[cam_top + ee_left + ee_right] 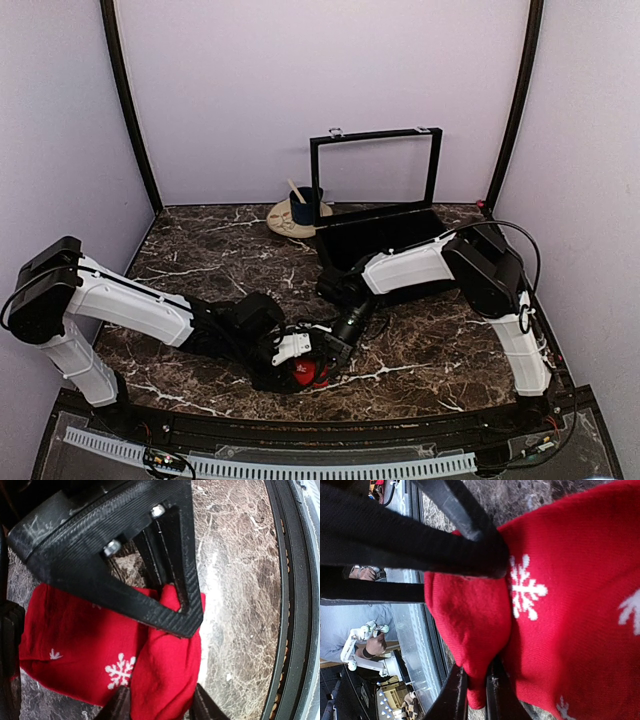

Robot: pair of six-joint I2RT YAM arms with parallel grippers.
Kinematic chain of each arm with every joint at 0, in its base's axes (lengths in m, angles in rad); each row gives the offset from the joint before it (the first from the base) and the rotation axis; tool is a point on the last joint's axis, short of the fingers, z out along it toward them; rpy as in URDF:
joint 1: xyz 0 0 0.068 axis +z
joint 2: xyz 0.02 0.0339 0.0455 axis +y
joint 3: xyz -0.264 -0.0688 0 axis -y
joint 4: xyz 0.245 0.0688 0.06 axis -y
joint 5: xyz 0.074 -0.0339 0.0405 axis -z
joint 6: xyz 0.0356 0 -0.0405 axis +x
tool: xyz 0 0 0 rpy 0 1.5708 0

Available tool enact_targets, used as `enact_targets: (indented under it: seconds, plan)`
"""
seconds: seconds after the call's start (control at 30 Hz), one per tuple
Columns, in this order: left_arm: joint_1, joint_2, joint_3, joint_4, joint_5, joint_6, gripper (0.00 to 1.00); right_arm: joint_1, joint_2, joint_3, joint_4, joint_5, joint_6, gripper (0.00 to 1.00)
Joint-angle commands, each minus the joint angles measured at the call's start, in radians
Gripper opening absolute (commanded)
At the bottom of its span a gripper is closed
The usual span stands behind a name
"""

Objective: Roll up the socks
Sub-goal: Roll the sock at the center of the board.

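The socks (pixel 305 374) are bright red with white snowflakes, bunched on the marble table near its front edge. In the left wrist view the socks (pixel 85 650) lie under the right gripper's black frame, and a thick fold sits between my left gripper (pixel 161 704) fingers, which are closing on it. In the right wrist view the socks (pixel 580 610) fill the right side; my right gripper (pixel 476 687) is shut on a narrow fold of red fabric. Both grippers meet at the socks, left gripper (pixel 290 355) and right gripper (pixel 330 355) almost touching.
An open black box (pixel 385 240) with its raised lid stands at the back right. A dark blue mug (pixel 305 205) sits on a beige plate (pixel 285 222) beside it. The table's front rail (pixel 300 435) lies just before the socks.
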Motion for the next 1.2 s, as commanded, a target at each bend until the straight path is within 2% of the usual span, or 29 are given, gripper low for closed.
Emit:
enact_targets:
  seconds: [0.0,0.17,0.27,0.37,0.4,0.97,1.17]
  plan:
    - [-0.006,-0.001,0.019,-0.026,-0.003,0.026,0.37,-0.011,0.048,0.002,-0.027,0.08,-0.009,0.0]
    - [-0.006,0.002,0.025,-0.029,0.002,0.031,0.29,-0.014,0.055,0.01,-0.03,0.079,-0.009,0.0]
    - [-0.006,0.009,0.028,-0.037,0.01,0.034,0.2,-0.016,0.056,0.013,-0.032,0.082,-0.008,0.0]
    - [-0.006,0.017,0.028,-0.044,0.019,0.03,0.08,-0.018,0.054,0.012,-0.031,0.092,-0.003,0.0]
    - [-0.006,0.019,0.027,-0.044,0.017,0.026,0.01,-0.02,0.052,0.011,-0.028,0.097,0.0,0.01]
    - [0.046,0.054,-0.01,-0.021,0.071,-0.106,0.0,-0.075,-0.069,-0.15,0.111,0.03,0.057,0.26]
    - [0.054,0.076,0.01,-0.032,0.105,-0.125,0.0,-0.094,-0.117,-0.215,0.186,0.024,0.092,0.29]
